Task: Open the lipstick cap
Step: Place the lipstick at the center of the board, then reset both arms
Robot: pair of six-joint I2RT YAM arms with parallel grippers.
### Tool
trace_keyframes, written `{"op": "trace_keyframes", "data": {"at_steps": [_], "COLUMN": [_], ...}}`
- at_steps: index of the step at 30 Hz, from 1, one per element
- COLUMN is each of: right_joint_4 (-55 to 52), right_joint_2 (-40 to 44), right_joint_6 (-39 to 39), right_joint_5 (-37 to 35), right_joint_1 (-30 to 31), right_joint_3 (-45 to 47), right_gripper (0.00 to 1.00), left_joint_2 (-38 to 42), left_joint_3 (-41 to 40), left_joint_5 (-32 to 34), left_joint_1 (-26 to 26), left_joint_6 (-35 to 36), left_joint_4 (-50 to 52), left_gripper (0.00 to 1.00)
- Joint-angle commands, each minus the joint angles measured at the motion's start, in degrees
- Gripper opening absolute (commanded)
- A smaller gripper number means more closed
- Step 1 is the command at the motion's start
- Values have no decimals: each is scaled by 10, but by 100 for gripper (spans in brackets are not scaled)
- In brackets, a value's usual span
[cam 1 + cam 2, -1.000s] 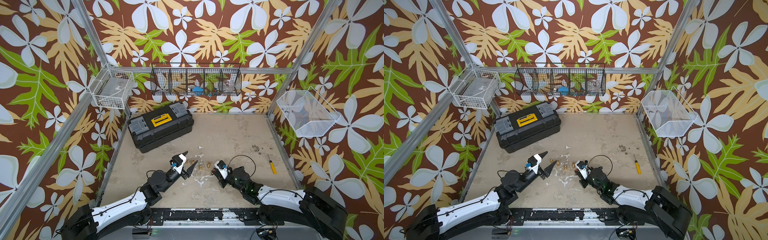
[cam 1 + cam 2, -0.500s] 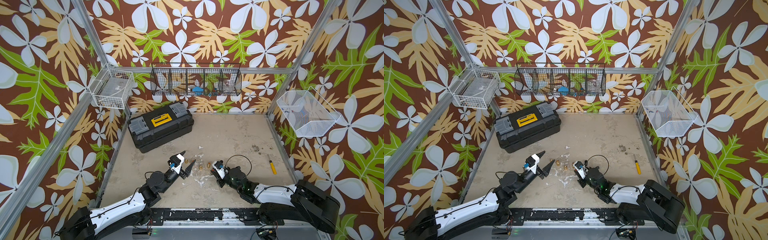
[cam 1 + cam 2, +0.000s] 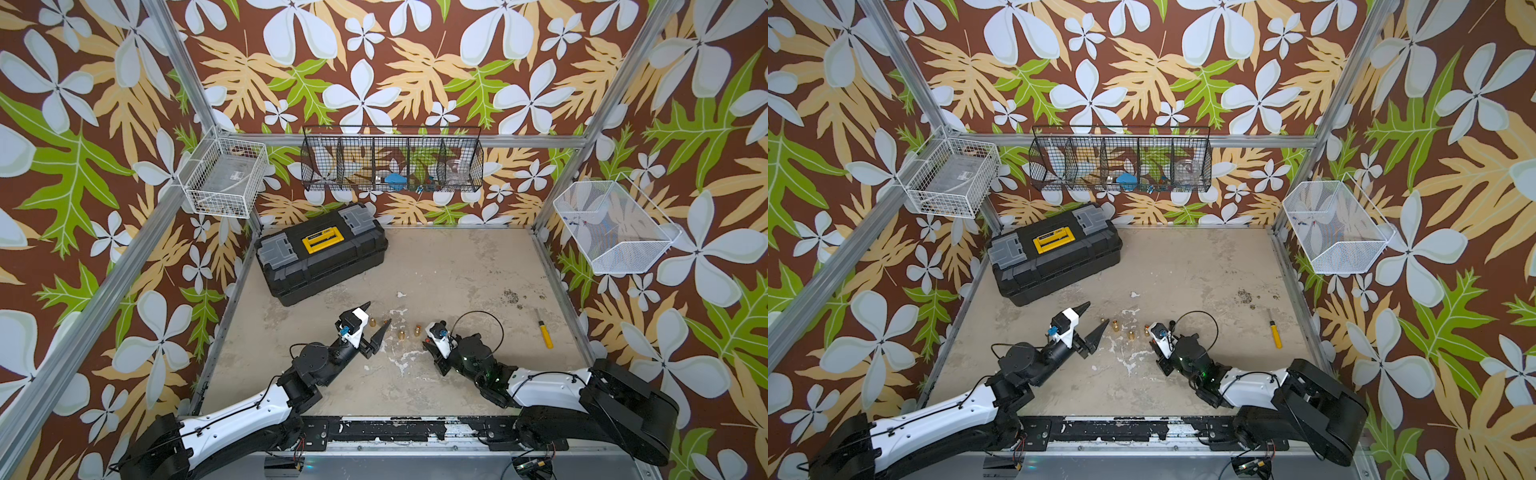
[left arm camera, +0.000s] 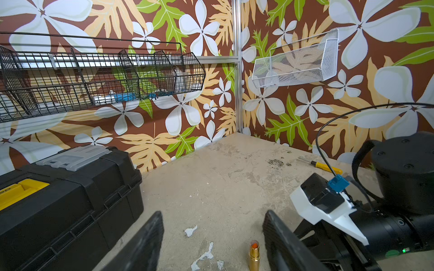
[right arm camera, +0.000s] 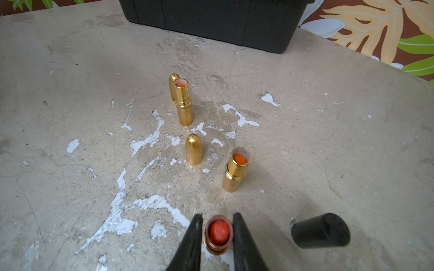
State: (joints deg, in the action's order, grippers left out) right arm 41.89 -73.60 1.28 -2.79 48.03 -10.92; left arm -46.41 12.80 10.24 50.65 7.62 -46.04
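Near the black toolbox (image 3: 322,253), your left gripper (image 4: 213,213) stood wide and empty. Your right gripper (image 5: 217,214) was narrow; the black cap (image 5: 320,231) stood upright just beside it, and the uncapped lipstick (image 5: 218,232) stood between its jaws, though you could not tell whether they pressed it.

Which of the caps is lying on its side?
None; the black cap, beside the right claw, and the gold caps stand upright.
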Motion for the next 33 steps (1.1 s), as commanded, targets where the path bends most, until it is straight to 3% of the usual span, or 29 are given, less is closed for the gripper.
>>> {"op": "trace_keyframes", "data": {"at_steps": [1, 5, 11, 14, 17, 19, 22, 27, 30, 33], "right_joint_4": [3, -2, -34, -71, -109, -124, -135, -61, 42, 143], "right_joint_2": [3, 8, 37, 96, 197, 252, 267, 147, 42, -32], "right_joint_6": [4, 2, 1, 8, -5, -33, -67, -24, -33, -46], "right_joint_5": [0, 2, -3, -30, -102, -182, -240, -145, -145, -137], "right_joint_1": [1, 1, 1, 1, 1, -5, -89, -335, -383, -393], "right_joint_3": [-2, -3, -15, -25, -35, -47, -81, -85, -65, -47], "right_gripper": [28, 30, 46, 52, 57, 66, 73, 73, 73, 74], "left_joint_2": [2, 1, -2, -5, -20, -46, -107, -169, -201, -241], "left_joint_3": [-1, -1, 0, 6, 24, 45, 94, 94, 49, 9], "left_joint_5": [6, 6, 7, 30, 112, 176, 217, 264, 233, 193], "left_joint_1": [-1, -1, -1, 0, -1, -12, -84, -237, -323, -358], "left_joint_6": [1, 3, 2, -1, -12, -20, -49, -82, -101, -52], "left_joint_4": [-4, -4, -1, 11, 27, 35, 66, 21, -29, -92], "left_gripper": [69, 69, 69, 72, 86, 99, 100, 100, 100, 100]}}
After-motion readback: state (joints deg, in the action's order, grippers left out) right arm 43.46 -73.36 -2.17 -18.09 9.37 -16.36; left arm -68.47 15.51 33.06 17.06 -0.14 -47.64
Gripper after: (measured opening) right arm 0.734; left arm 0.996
